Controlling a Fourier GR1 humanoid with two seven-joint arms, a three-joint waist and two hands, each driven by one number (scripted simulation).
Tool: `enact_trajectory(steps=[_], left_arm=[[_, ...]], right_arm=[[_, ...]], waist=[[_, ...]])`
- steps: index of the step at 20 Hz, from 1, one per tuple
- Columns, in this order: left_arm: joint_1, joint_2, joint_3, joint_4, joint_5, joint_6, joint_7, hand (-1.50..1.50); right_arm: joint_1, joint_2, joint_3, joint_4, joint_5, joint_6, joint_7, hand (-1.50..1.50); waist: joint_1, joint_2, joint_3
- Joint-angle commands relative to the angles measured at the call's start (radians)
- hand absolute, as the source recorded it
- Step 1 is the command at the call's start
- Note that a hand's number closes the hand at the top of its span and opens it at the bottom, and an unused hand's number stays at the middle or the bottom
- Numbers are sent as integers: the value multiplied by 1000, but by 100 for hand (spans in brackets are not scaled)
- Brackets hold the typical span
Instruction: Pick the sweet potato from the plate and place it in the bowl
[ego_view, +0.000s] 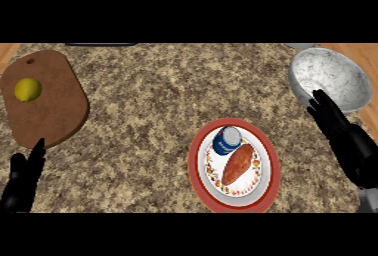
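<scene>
The sweet potato (238, 164) lay on the plate (198, 167), a little right of the plate's middle. It was still there, so you had not picked it up yet. It was long and thin. Its long line ran from the plate's lower left up to the plate's upper right. The top end pointed up and right, toward the bowl (331, 77). The low end pointed to the plate's near rim. I think you would do best to take it across its thin middle, not by its ends.

A blue can (227, 140) stood on the plate too, just above the sweet potato and touching its top end, or very nearly. That could get in your way, I think, if your fingers came in from the top.

The right hand (339, 132) was to the right of the plate, between the plate and the bowl. Its fingers were straight and held nothing. It sat there, I think, because it was the hand nearest both the plate and the bowl.

The bowl was up and to the right of the plate, well apart from it.

The left hand (22, 177) was far to the left of the plate, at the low edge. Its fingers pointed up, straight, with nothing in them. It was resting.

Far left of the plate and higher up was a board (59, 100) with a lemon (27, 90) on it.
</scene>
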Motion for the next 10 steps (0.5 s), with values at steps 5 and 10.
enact_trajectory(steps=[5,10], left_arm=[[-171,-136,-80,-184,8,-36,-121,0],[-169,-170,-90,-200,37,-44,-114,0]], right_arm=[[48,194,161,46,240,-355,144,150],[94,207,45,87,469,-696,96,-150]], waist=[[10,2,32],[-62,-17,31]])
